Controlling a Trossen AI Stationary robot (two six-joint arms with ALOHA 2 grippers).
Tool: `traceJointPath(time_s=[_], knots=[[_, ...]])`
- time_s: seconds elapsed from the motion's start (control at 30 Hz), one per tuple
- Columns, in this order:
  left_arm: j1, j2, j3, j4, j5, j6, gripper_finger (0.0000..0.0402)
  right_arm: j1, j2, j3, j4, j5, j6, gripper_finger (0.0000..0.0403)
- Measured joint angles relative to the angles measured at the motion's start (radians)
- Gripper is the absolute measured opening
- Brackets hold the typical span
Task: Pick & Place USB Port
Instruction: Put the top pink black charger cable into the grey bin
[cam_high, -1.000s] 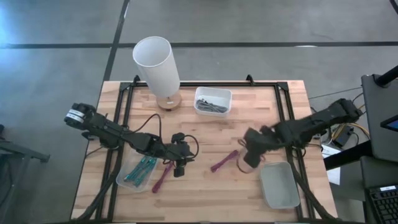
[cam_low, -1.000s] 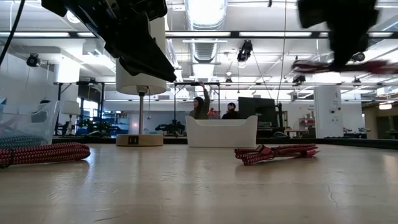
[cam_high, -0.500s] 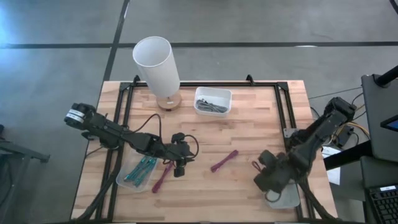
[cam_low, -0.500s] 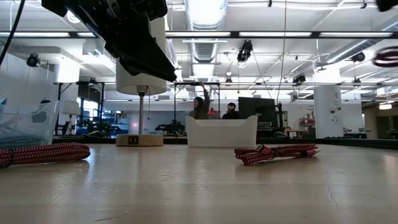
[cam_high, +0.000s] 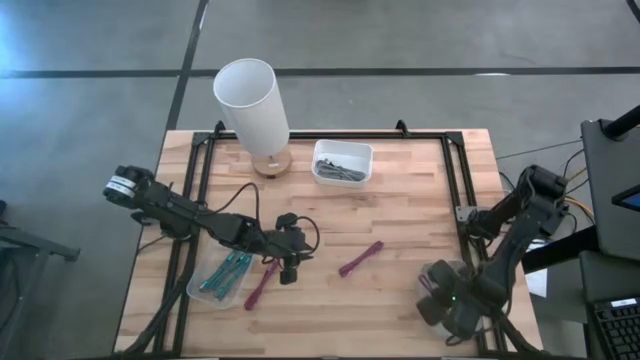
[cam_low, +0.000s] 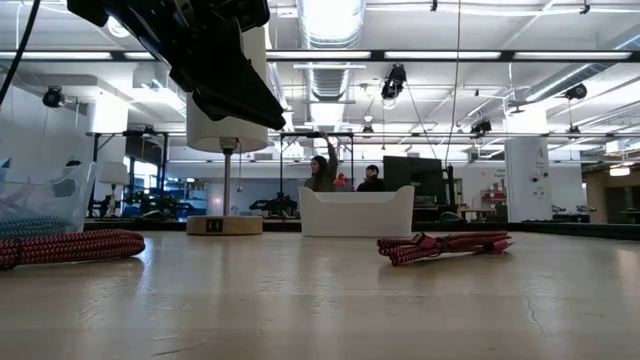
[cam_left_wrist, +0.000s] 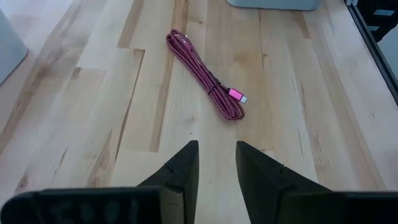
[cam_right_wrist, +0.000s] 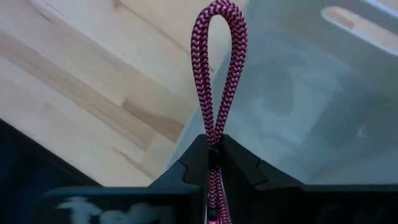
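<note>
Right pincer (cam_right_wrist: 212, 163), clenched on the pink braided USB cable (cam_right_wrist: 216, 74) above the grey plastic bin (cam_right_wrist: 298, 106), could drop it off-edge; left pincer (cam_left_wrist: 216, 163) idles, released.

Braided pink cable (cam_right_wrist: 214, 74), pale planked wood table (cam_high: 420, 200), translucent plastic bin (cam_right_wrist: 311, 112)

- My right arm (cam_high: 505, 255) partly covers the grey bin under it in the high view; the wrist view also shows the bin (cam_right_wrist: 298, 106).
- The pink cable (cam_right_wrist: 214, 74) I pinch runs out past the picture's lower edge, its plug unseen.
- In the low view, my left arm (cam_low: 200, 50) is cut off by the upper edge.
- The teal items in the clear tray (cam_high: 222, 276) are too small to tell.
</note>
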Motion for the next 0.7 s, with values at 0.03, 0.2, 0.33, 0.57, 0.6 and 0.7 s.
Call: traceJointPath(time_s=[0.03,0.2,0.33,0.57,0.6,0.7], knots=[[0.0,0.0,0.0,0.0,0.0,0.0,0.0103,0.008,0.005,-0.001,0.0,0.0,0.004,0.0026],[0.0,0.0,0.0,0.004,0.0,0.0,0.0103,0.04,0.027,-0.003,0.0,-0.003,0.035,0.0016],[0.0,0.0,0.0,0.008,0.0,0.0,0.0103,0.049,0.045,-0.009,-0.002,-0.01,0.065,0.0015],[0.0,0.0,0.0,0.008,0.0,0.0,0.0103,0.047,0.119,-0.03,-0.002,-0.034,0.09,0.0014],[0.0,0.0,0.0,0.008,0.0,0.0,0.0103,0.046,0.13,-0.031,-0.002,-0.034,0.09,0.0014],[0.0,0.0,0.0,0.008,0.0,0.0,0.0103,0.046,0.158,-0.031,0.0,-0.035,0.09,0.0014]])
